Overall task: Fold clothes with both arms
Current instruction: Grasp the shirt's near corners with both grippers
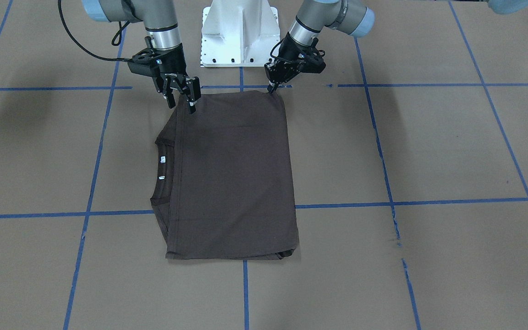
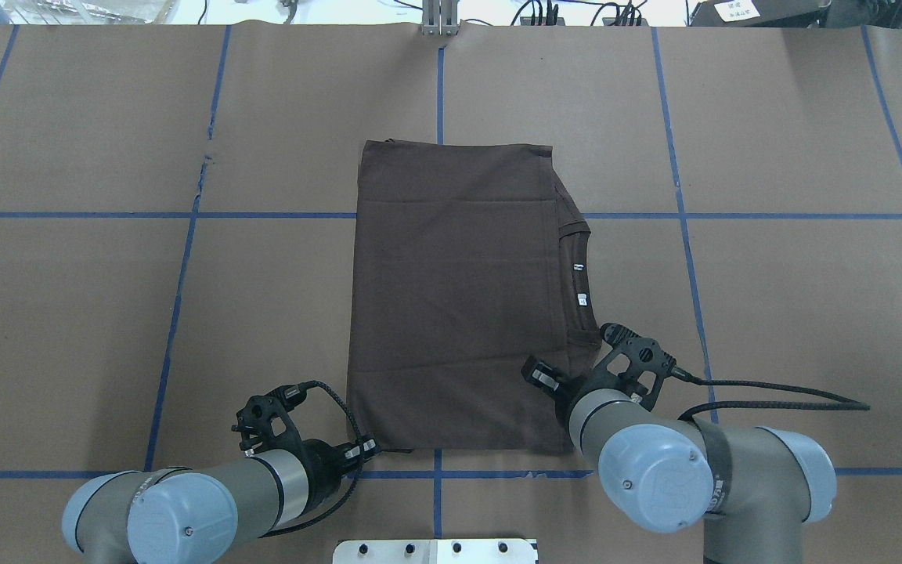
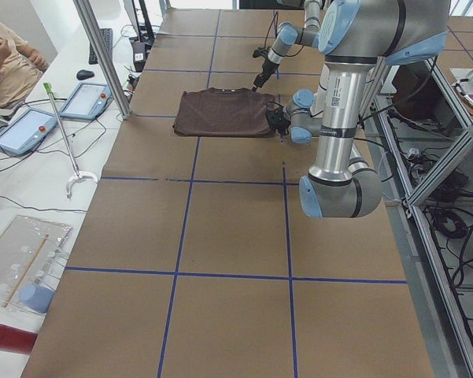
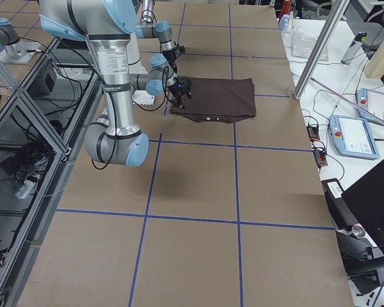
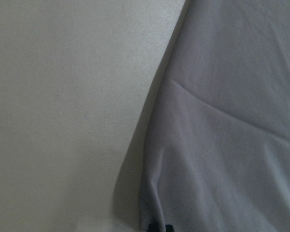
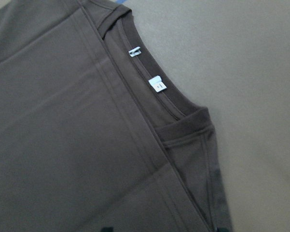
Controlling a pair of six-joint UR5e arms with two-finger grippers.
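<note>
I am working the near edge of the folded T-shirt (image 1: 232, 174), which is lying flat as a rectangle on the desk (image 1: 429, 151), collar (image 6: 164, 101) and neck tag (image 6: 156, 83) toward my right arm. The left pincer (image 1: 271, 89) is pinching its corner, closed on cloth that is bunching up at the tips. The right pincer (image 1: 182, 104) is hanging spread over the other corner, gripping nothing. I am judging that the right one needs to be catching every layer before both are lifting level, keeping the edge taut while carrying it across. I am seeing no container beside the shirt.
</note>
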